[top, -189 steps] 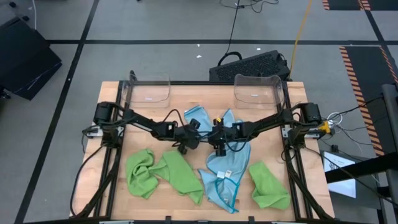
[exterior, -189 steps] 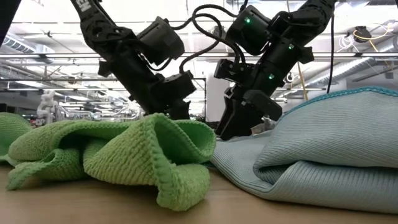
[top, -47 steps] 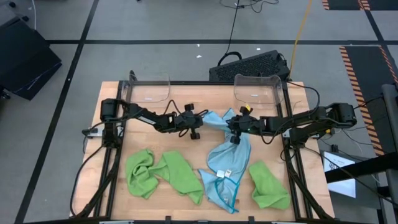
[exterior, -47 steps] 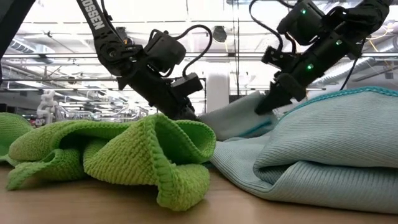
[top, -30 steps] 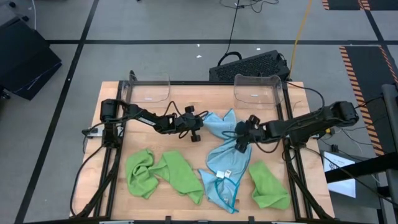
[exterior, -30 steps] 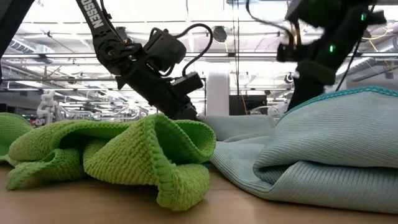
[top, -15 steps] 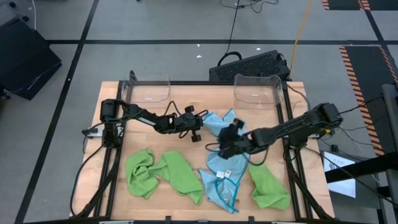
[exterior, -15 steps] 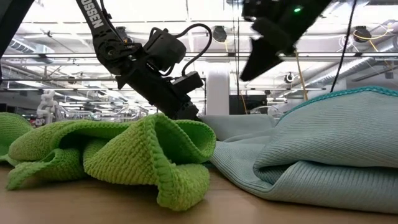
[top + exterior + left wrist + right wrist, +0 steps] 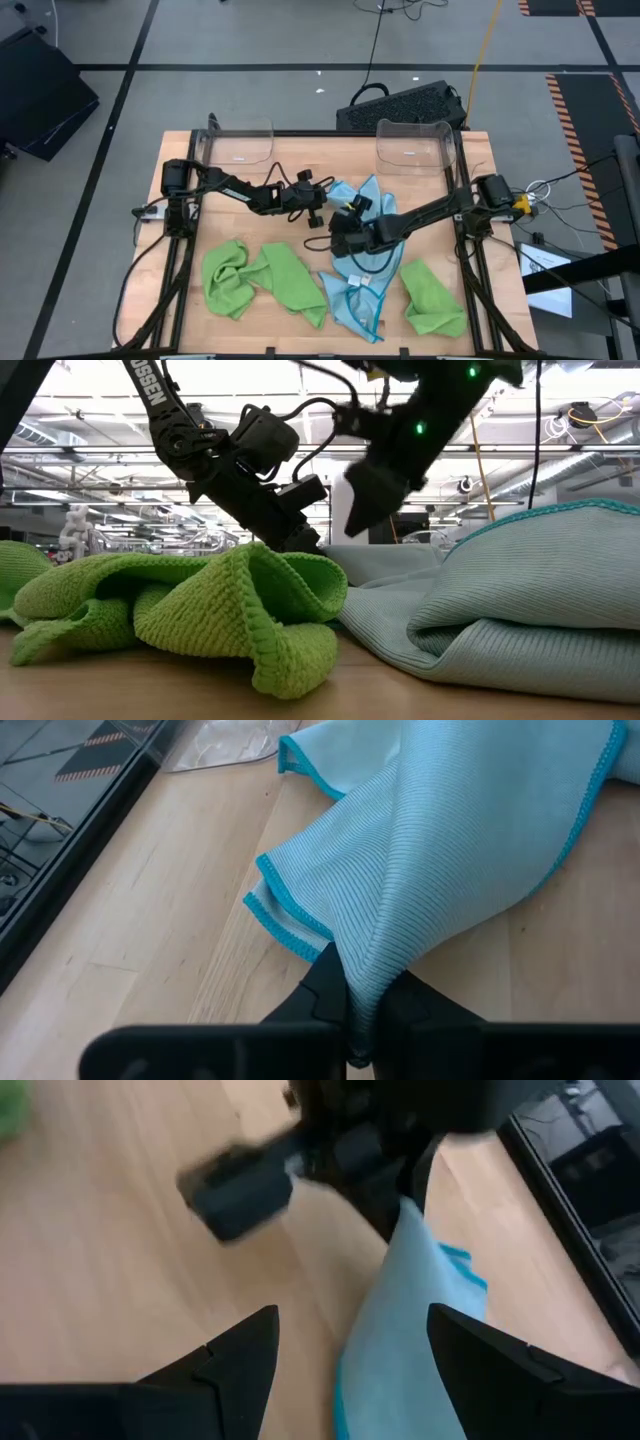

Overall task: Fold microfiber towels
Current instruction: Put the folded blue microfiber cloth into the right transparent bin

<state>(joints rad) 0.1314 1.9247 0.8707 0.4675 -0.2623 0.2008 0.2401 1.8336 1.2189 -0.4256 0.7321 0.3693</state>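
A light blue towel (image 9: 362, 250) with teal edging lies crumpled in the table's middle. My left gripper (image 9: 322, 202) is shut on its left far part, low over the wood; the low view shows this gripper (image 9: 300, 538) behind a green towel (image 9: 200, 610). My right gripper (image 9: 336, 238) hovers open over the blue towel's left side, just near of the left gripper, holding nothing. Two lime green towels (image 9: 265, 280) lie bunched at the near left, and another (image 9: 432, 298) lies at the near right. My left gripper pinches a raised fold of the light blue towel (image 9: 368, 978) between its two fingers. The fingers come from the table's left, slanting down. The cloth rises to them in a ridge, while its hemmed edge (image 9: 285, 925) and the rest lie on the table.
Two clear plastic bins (image 9: 240, 145) (image 9: 412, 140) stand at the table's far edge. Bare wood (image 9: 260, 230) shows between the left arm and the green towels. The arms' black frames run along both sides of the table.
My right gripper, open throughout, has swung toward the table's left edge over the blue towel and rolled its wrist; it now sits close to the left gripper.
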